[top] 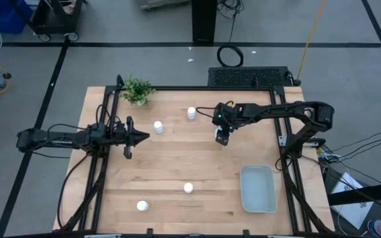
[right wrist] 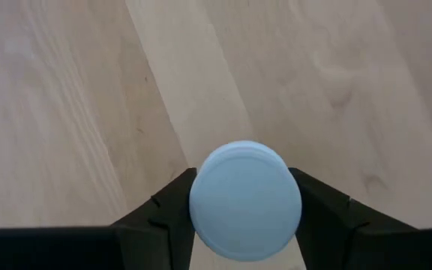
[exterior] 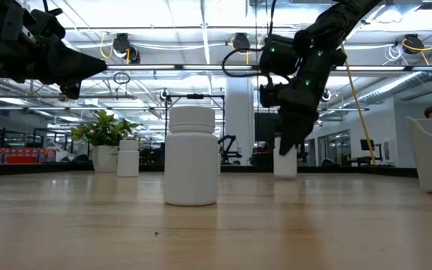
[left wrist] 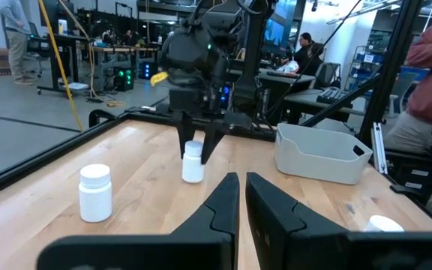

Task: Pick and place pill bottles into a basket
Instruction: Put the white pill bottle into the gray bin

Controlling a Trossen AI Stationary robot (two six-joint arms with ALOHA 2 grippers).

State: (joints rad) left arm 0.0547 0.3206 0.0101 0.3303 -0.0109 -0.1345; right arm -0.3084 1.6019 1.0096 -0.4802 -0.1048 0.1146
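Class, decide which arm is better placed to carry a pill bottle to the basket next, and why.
Right. The right gripper already straddles a pill bottle and is nearer the basket; the left gripper waits shut.

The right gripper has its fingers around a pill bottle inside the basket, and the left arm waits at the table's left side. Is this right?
Not quite. In the high view the right gripper closes on a pill bottle standing on the table, apart from the basket, which is empty. The rest is right.

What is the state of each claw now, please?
Left claw: closed, holding nothing, hovering over the table.
Right claw: fingers around a pill bottle, which stands on the table.
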